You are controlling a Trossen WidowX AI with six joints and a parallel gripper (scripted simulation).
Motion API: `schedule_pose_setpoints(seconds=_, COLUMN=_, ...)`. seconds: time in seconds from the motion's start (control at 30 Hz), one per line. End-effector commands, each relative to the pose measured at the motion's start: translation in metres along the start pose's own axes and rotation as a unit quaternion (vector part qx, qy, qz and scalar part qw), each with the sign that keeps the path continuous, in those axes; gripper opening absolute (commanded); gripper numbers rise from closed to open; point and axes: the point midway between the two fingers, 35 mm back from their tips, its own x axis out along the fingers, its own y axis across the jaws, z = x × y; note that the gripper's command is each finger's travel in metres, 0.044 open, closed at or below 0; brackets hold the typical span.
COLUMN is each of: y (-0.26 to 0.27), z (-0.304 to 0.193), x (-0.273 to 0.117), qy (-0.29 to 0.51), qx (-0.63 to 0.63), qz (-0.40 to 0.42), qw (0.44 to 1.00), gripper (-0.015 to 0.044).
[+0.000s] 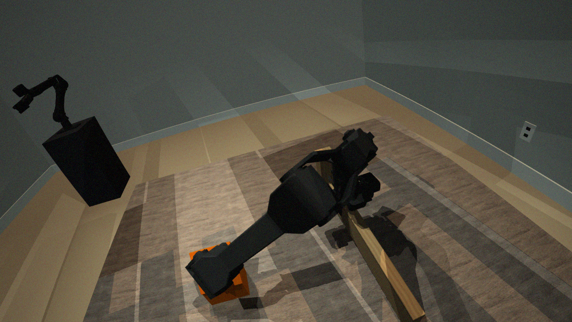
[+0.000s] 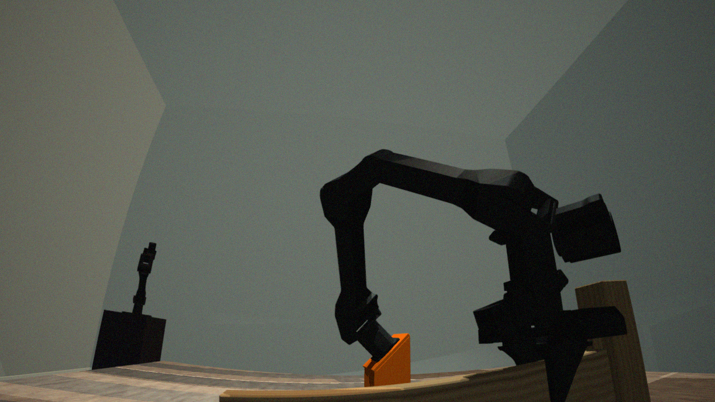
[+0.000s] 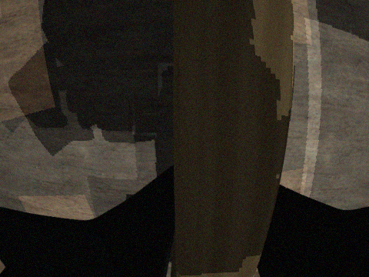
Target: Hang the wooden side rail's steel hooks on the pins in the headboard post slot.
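The wooden side rail [image 1: 380,256] [image 2: 500,384] [image 3: 227,135] runs from the front of the top view toward the headboard post [image 1: 325,170] [image 2: 602,292]. My gripper [image 2: 559,374] [image 3: 205,172] points down and is shut on the rail near its post end, one finger on each side. In the exterior view the rail's post end appears right at the post, and its top edge rises toward it. The hooks, the slot and the pins are hidden, so I cannot tell whether the hooks sit on the pins. Contact of the far end with the table is not clear.
My arm stands on an orange base [image 1: 241,286] [image 2: 395,367], left of the rail in the top view. A second black arm [image 1: 60,98] [image 2: 142,280] stands on a dark pedestal [image 1: 87,164] [image 2: 127,339] well away at the left. Shadows cross the patterned surface.
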Motion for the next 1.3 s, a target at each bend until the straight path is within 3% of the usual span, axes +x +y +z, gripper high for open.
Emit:
schedule_pose_setpoints(seconds=0.0, y=-0.0004, z=-0.0027, x=-0.0002, qy=0.004, qx=-0.003, qz=0.0, qw=1.0, gripper=0.0)
schedule_pose_setpoints(seconds=1.27, y=-0.0004, z=-0.0027, x=0.006, qy=0.004, qx=-0.003, qz=0.0, qw=1.0, gripper=0.0)
